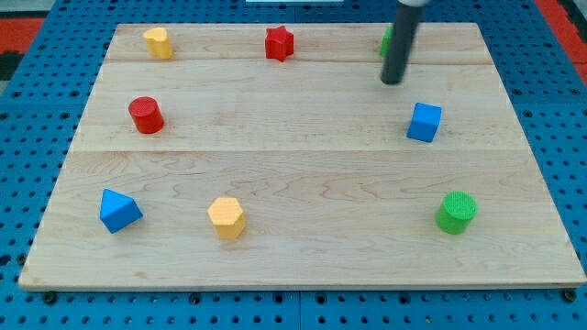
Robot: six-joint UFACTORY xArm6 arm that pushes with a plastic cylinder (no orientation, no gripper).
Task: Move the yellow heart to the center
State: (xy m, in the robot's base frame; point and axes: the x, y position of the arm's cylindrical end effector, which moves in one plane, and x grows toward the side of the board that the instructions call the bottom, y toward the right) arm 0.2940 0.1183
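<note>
**Tip at the far right, heart at the far left**

Nearest the view's bottom, well below my tip [393, 81], sit three blocks in a loose row: a blue triangle [119, 211] far to the left, a yellow hexagon [226, 217] left of centre, and a green cylinder [456, 212] down and slightly right of the tip.

Farther up, a blue cube [424, 122] lies just below and right of the tip, apart from it. A red cylinder [146, 115] stands far to its left, a little lower.

At the board's [293, 174] top edge the rod partly hides a green block [387, 40] — its shape cannot be made out — just behind and above the tip. A red star [280, 43] lies up and left of it. The yellow heart [158, 42] is farther left again, at the top-left corner — well apart from the tip.

The arm ends in a bare rod; it grips nothing. No container or writing shows.
</note>
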